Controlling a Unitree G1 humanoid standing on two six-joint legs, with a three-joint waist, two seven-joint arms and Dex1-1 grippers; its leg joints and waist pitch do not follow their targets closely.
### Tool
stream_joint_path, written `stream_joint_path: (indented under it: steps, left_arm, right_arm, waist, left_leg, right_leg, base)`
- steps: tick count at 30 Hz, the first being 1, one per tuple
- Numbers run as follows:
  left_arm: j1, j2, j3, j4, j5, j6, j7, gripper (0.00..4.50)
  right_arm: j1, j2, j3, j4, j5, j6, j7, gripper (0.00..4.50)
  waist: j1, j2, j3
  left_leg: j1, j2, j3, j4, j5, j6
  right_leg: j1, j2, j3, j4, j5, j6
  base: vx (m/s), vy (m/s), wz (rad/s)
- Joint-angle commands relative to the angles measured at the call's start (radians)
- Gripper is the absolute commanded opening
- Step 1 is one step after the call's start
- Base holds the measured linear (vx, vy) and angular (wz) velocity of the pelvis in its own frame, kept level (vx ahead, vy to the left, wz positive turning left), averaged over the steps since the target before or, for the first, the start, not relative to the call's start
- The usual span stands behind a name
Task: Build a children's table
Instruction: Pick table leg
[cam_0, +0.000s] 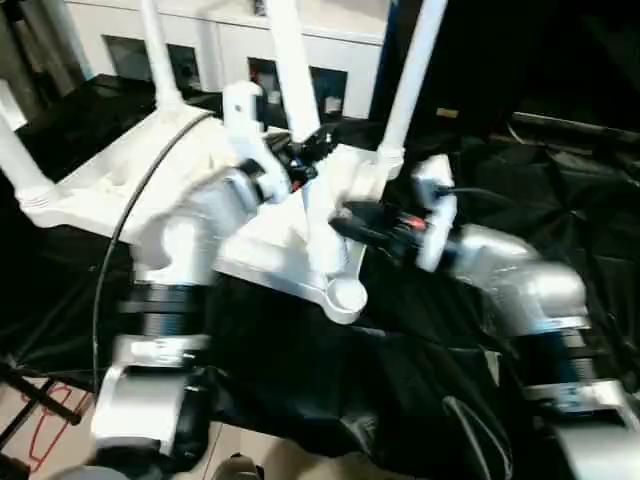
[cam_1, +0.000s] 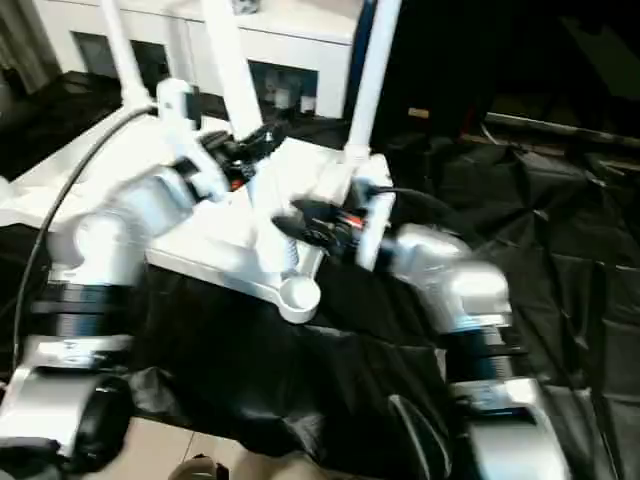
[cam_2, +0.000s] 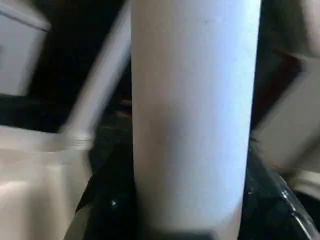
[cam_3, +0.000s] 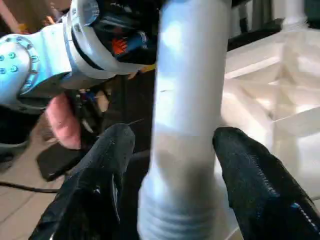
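The children's table top (cam_0: 200, 190) lies upside down on a black cloth (cam_0: 420, 380), ribbed underside up, with one empty round corner socket (cam_0: 345, 295) at the near corner. Three white legs already stand upright in other corners: one at the far left (cam_0: 155, 50), one at the far right (cam_0: 412, 70), and one at the left edge (cam_0: 15, 160). A fourth leg (cam_0: 300, 110) is held over the top between the two arms, tilted, its lower end near the empty socket but not in it.

The left gripper (cam_0: 300, 150) is closed around the upper part of this leg; in the left wrist view the leg (cam_2: 195, 115) fills the space between the black fingers (cam_2: 107, 210). The right gripper (cam_3: 172, 150) is lower on the same leg, near its ribbed lower end (cam_3: 175, 220); its two black fingers (cam_3: 100, 185) stand on either side of the tube with a narrow gap showing, so the claw is spread rather than clamped.

Behind the work stands a white cabinet (cam_0: 240, 50) with glass doors. In the right wrist view, a person's hand (cam_3: 62, 120) appears beyond the left forearm (cam_3: 45, 60). A black cable (cam_0: 130, 220) runs along the left arm.
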Motion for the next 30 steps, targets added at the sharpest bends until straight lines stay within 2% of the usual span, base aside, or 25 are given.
stream_joint_path:
  steps: [1,4,9,10,12,13,14,17,21,27,29,30]
  left_arm:
    - [-0.023,0.014,-0.023,-0.037,-0.066,0.041,-0.094,1.88]
    - [-0.024,0.033,-0.039,-0.068,-0.115,0.079,-0.181,1.88]
    - [-0.031,0.029,-0.044,-0.07,-0.127,0.087,-0.217,1.88]
    - [-0.034,0.024,-0.037,-0.069,-0.144,0.095,-0.223,1.88]
    - [-0.036,0.023,-0.035,-0.07,-0.151,0.098,-0.226,1.88]
    - [-0.035,0.027,-0.036,-0.073,-0.158,0.102,-0.236,1.88]
    - [-0.035,0.027,-0.037,-0.074,-0.158,0.103,-0.237,1.88]
    - [-0.037,0.023,-0.03,-0.073,-0.164,0.109,-0.241,1.88]
    - [-0.04,0.023,-0.029,-0.065,-0.165,0.112,-0.238,1.88]
    - [-0.037,0.019,-0.024,-0.064,-0.169,0.116,-0.235,1.88]
    - [-0.033,0.019,-0.036,-0.068,-0.135,0.1,-0.208,1.88]
    - [-0.031,0.016,-0.043,-0.064,-0.107,0.088,-0.177,2.23]
  right_arm:
    - [-0.024,-0.014,-0.002,0.002,0.039,0.044,0.038,2.87]
    - [-0.04,-0.018,0.005,0.019,0.046,0.059,0.058,2.87]
    - [-0.058,-0.021,0.04,0.032,0.038,0.094,0.078,2.87]
    - [-0.059,-0.024,0.062,0.035,0.019,0.089,0.081,2.87]
    - [-0.059,-0.025,0.069,0.038,0.01,0.082,0.081,2.87]
    - [-0.061,-0.02,0.068,0.046,0.009,0.078,0.078,2.87]
    - [-0.062,-0.017,0.063,0.049,0.01,0.073,0.074,2.59]
    - [-0.072,-0.003,0.04,0.069,0.023,0.076,0.059,2.49]
    - [-0.065,-0.006,0.053,0.059,0.017,0.067,0.059,2.03]
    - [-0.05,0.005,0.055,0.042,0.017,0.054,0.044,1.93]
    - [-0.046,0.016,0.054,0.037,0.013,0.04,0.028,1.93]
    - [-0.044,0.028,0.049,0.033,0.01,0.028,0.01,1.93]
  waist:
    - [0.003,-0.006,-0.082]
    - [0.003,-0.003,-0.082]
    - [0.004,-0.004,-0.079]
    - [0.005,-0.005,-0.081]
    - [0.006,-0.004,-0.081]
    - [0.006,-0.004,-0.082]
    - [0.006,-0.005,-0.082]
    - [0.005,-0.003,-0.083]
    - [0.005,-0.001,-0.084]
    - [0.006,0.0,-0.084]
    - [0.006,0.0,-0.084]
    - [0.005,0.0,-0.084]
  left_leg:
    - [0.015,0.008,0.003,-0.058,-0.156,0.014]
    - [0.015,0.01,0.002,-0.059,-0.16,0.009]
    - [0.015,0.009,0.002,-0.06,-0.164,0.003]
    - [0.016,0.01,0.002,-0.059,-0.158,0.001]
    - [0.015,0.01,0.002,-0.059,-0.155,-0.003]
    - [0.015,0.01,0.002,-0.06,-0.153,-0.004]
    - [0.015,0.01,0.002,-0.06,-0.153,-0.004]
    - [0.014,0.009,0.001,-0.059,-0.152,-0.005]
    - [0.016,0.009,0.002,-0.059,-0.149,-0.006]
    - [0.014,0.009,0.001,-0.059,-0.154,-0.007]
    - [0.015,0.009,0.001,-0.059,-0.152,-0.007]
    - [0.014,0.011,0.0,-0.06,-0.152,-0.009]
  right_leg:
    - [0.065,-0.081,0.052,-0.068,-0.187,-0.165]
    - [0.062,-0.082,0.051,-0.071,-0.227,-0.157]
    - [0.061,-0.08,0.051,-0.075,-0.265,-0.13]
    - [0.061,-0.081,0.052,-0.073,-0.255,-0.13]
    - [0.061,-0.08,0.052,-0.071,-0.242,-0.133]
    - [0.061,-0.08,0.052,-0.07,-0.235,-0.133]
    - [0.061,-0.08,0.052,-0.07,-0.234,-0.133]
    - [0.062,-0.08,0.052,-0.069,-0.226,-0.134]
    - [0.062,-0.079,0.053,-0.068,-0.207,-0.138]
    - [0.063,-0.079,0.052,-0.068,-0.214,-0.136]
    - [0.062,-0.08,0.052,-0.069,-0.216,-0.134]
    - [0.062,-0.08,0.052,-0.068,-0.215,-0.134]
  base:
    - [0.0,0.0,0.0]
    - [0.0,0.0,0.0]
    - [0.0,0.0,0.0]
    - [0.0,0.0,0.0]
    - [0.0,0.0,0.0]
    - [0.0,0.0,0.0]
    - [0.0,0.0,0.0]
    - [0.0,0.0,0.0]
    - [0.0,0.0,0.0]
    - [0.0,0.0,0.0]
    - [0.0,0.0,0.0]
    - [0.0,0.0,0.0]
